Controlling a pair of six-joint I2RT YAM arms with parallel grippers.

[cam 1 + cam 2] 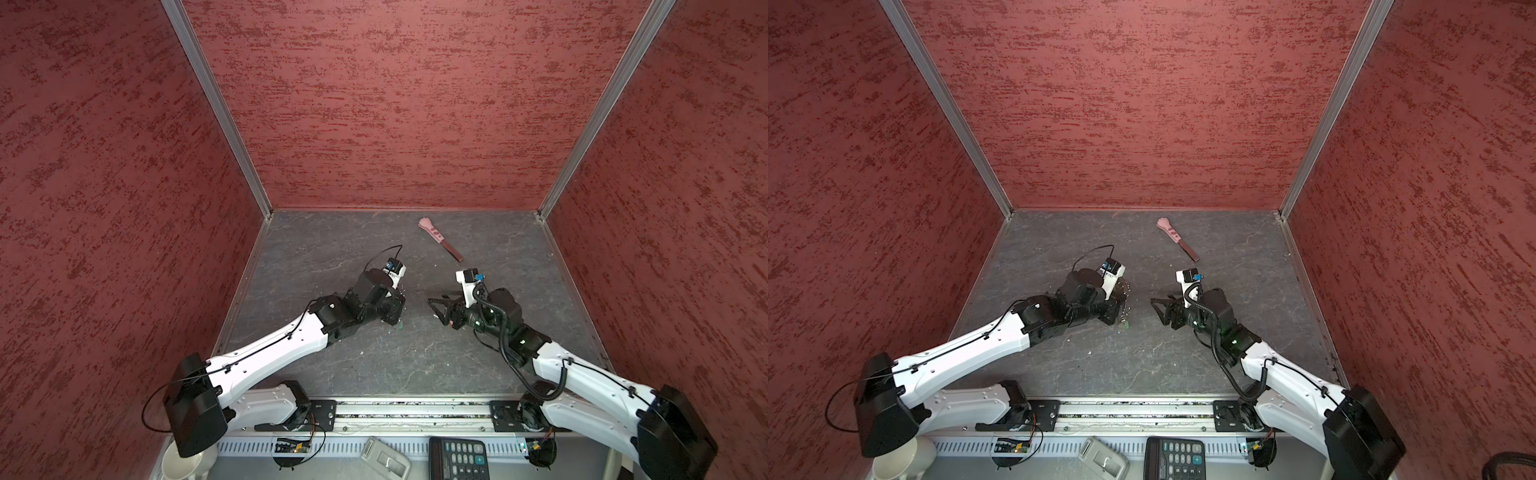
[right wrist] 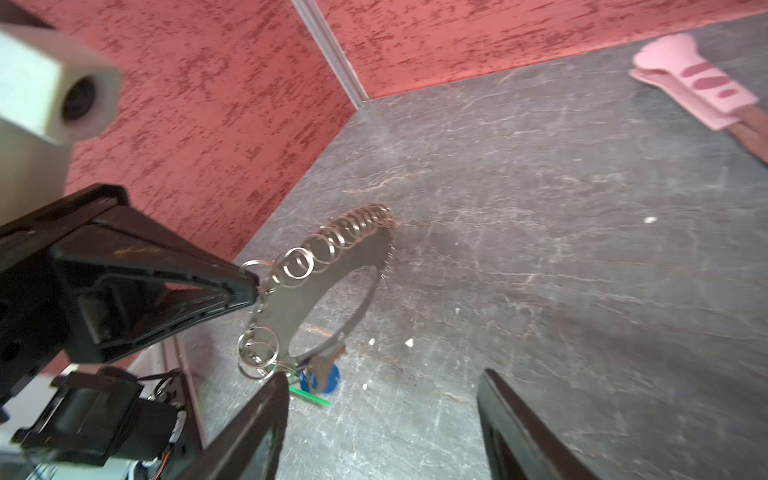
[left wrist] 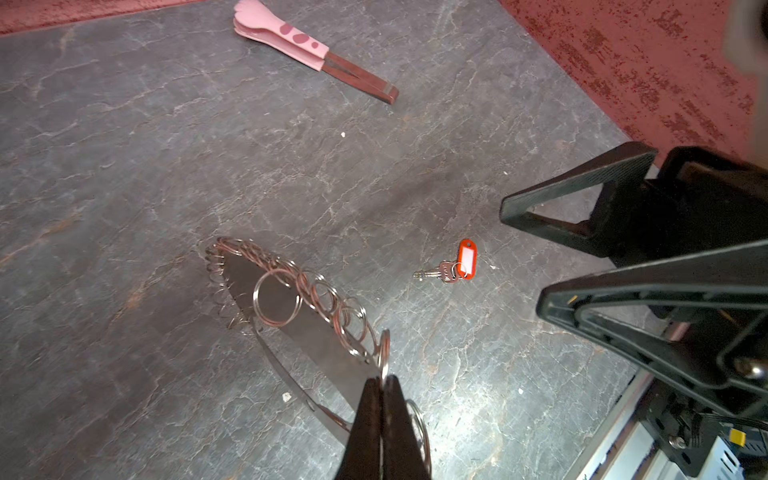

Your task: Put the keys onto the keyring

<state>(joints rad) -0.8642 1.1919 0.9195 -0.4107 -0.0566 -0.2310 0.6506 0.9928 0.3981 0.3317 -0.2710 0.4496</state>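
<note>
The keyring (image 3: 286, 299) is a chain of silver rings on a dark strap, tilted up off the floor. My left gripper (image 3: 382, 380) is shut on a ring at the chain's end, and its closed tips (image 2: 251, 289) show in the right wrist view too. A key with a red tag (image 3: 457, 266) lies flat on the floor between the keyring and my right gripper (image 3: 521, 257). The right gripper (image 2: 384, 374) is open, with nothing held between its fingers. A blue tag (image 2: 326, 380) and a green tag (image 2: 309, 397) sit at the keyring's (image 2: 332, 257) low end; whether they hang on it I cannot tell.
A pink-handled tool (image 1: 440, 239) with a dark flat blade lies near the back wall. Red walls close the grey floor on three sides. In front of the metal rail lie a calculator (image 1: 457, 457) and a white cup (image 1: 183, 461).
</note>
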